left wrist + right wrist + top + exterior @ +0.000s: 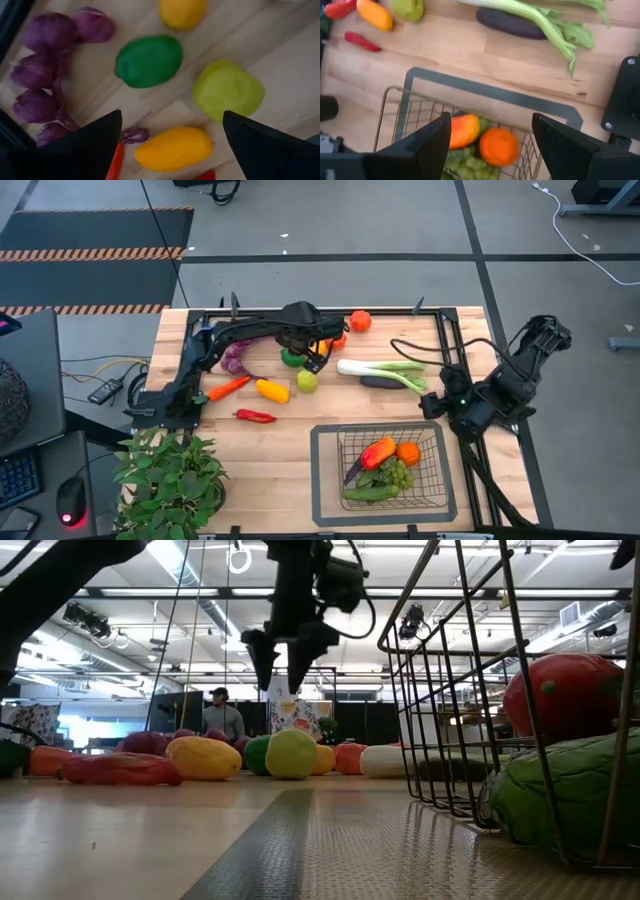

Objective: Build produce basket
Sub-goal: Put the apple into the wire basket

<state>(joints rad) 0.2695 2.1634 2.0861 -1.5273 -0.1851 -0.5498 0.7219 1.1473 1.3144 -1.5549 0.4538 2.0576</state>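
- The left gripper (316, 360) hangs above the loose produce at the far side of the table, fingers spread wide and holding nothing
- In the left wrist view, the yellow-green lime-like fruit (228, 89) sits just ahead of one finger (270, 147) and the dark green pepper (149, 61) lies ahead of the gap between the two
- A yellow pepper (173, 148) lies right between the fingers, nearest of all; the purple onions (45, 75) are off beyond the other finger (85, 150)
- From table height the fingertips are clearly up in the air over the lime-like fruit (291, 753), not touching anything
- The basket (385, 470) stands at the near side of the table, well apart from those fingers, and already holds an orange tomato (408, 451), a red-and-orange pepper (378, 450), green grapes (399, 475) and a cucumber (370, 493)
- The right gripper (490, 145) waits just over the basket's far edge, partly open with nothing between its fingers; the leek (540, 20) and eggplant (510, 24) lie beyond it on the wood
- My read: this is the reach for another piece, with the basket partly filled and plenty left outside, including a carrot (229, 388) and a red chilli (255, 416)
- Next, the left arm needs to drop straight down so one piece sits squarely between the fingers, then close; the pieces are crowded, so a finger could nudge a neighbour aside
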